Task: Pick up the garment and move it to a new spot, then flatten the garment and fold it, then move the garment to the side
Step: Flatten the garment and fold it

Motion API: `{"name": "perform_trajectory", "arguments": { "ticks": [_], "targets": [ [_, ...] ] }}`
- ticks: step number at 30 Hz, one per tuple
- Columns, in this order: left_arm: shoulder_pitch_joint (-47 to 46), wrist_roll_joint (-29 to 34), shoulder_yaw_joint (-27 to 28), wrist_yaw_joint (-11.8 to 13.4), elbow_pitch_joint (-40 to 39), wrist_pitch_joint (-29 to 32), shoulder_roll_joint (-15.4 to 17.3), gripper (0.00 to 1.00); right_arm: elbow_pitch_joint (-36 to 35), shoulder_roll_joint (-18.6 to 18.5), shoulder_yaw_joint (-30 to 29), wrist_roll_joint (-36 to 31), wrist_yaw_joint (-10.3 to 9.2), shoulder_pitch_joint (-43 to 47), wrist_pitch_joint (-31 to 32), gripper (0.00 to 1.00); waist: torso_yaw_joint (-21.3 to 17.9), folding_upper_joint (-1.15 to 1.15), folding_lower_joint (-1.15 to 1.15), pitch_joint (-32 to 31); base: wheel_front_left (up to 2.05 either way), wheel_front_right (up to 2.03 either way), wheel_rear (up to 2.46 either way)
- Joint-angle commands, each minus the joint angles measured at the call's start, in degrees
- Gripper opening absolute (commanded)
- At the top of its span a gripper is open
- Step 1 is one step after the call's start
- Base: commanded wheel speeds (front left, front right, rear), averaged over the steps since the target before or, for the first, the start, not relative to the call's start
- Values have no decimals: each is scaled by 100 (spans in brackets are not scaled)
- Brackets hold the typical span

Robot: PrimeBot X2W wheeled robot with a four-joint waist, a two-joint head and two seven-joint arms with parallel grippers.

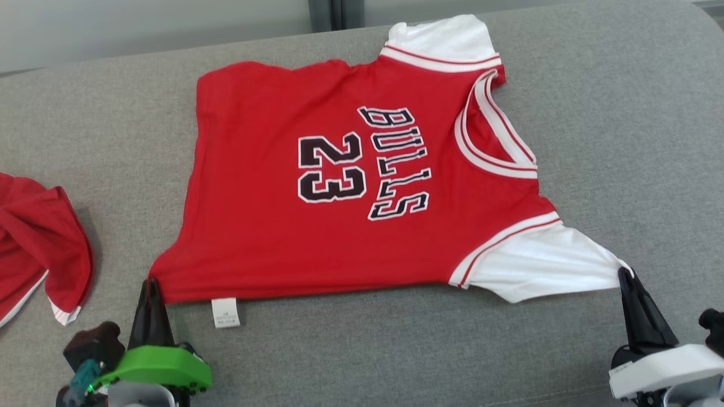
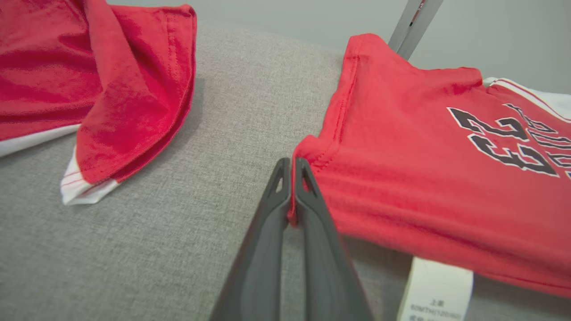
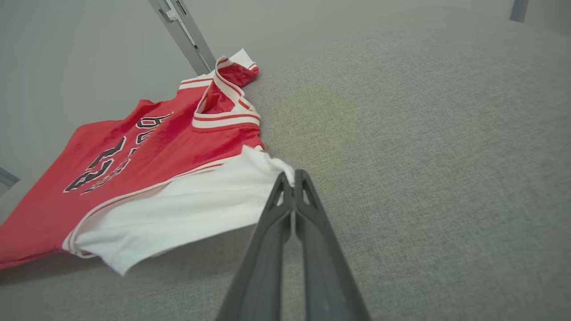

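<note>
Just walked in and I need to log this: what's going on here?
The robot holds a red jersey spread printed side up on the grey fabric surface. Its left gripper is shut on a hem corner, its right gripper on the tip of the white sleeve. Nothing is folded yet. Another red garment lies crumpled at the left.

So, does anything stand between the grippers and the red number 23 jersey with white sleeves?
Nothing visible does. The left gripper is shut on a hem corner of the red jersey, the right gripper on the tip of its white sleeve. A crumpled red garment lies apart at the robot's left.
</note>
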Motion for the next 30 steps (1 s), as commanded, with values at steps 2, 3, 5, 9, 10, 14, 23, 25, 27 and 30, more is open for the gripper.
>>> {"name": "perform_trajectory", "arguments": {
  "ticks": [2,3,5,9,10,14,23,25,27,30],
  "targets": [
    [409,8,-82,154,-333,26,37,0,-233,11,-147,-115,-19,349,-26,0,43,0,0,-217,0,0,0],
    [494,-1,-119,200,-434,57,36,0,-287,16,-168,-141,-19,428,-26,0,51,0,0,-230,0,0,0],
    [841,-57,-314,358,-881,393,28,0,-510,61,-292,-192,-19,662,45,0,89,0,0,-269,0,0,0],
    [987,-81,-514,439,-1313,917,42,0,-675,123,-384,-257,-17,734,212,0,116,0,0,-269,0,0,0],
    [961,-89,-528,437,-1413,1008,72,0,-697,129,-404,-257,-17,716,245,0,121,0,0,-257,0,0,0],
    [715,-163,-656,364,-1633,1753,218,0,-783,116,-433,-252,-17,439,414,0,122,0,0,-150,0,0,0],
    [-273,-508,-699,261,-1768,3097,490,0,-456,-107,-256,-87,-16,-812,791,0,139,0,0,373,0,0,0],
    [-526,-564,-671,272,-1712,3240,524,0,-258,-165,-137,-69,-16,-1153,833,0,143,0,0,498,0,0,0],
    [-721,-592,-666,242,-1645,3303,551,0,-53,-213,-34,-32,-16,-1450,817,0,149,0,0,594,0,0,0],
    [-1068,-538,-725,184,-1492,3273,594,38,334,-299,194,35,-15,-1941,714,0,195,0,0,729,0,0,0]
  ]
}}
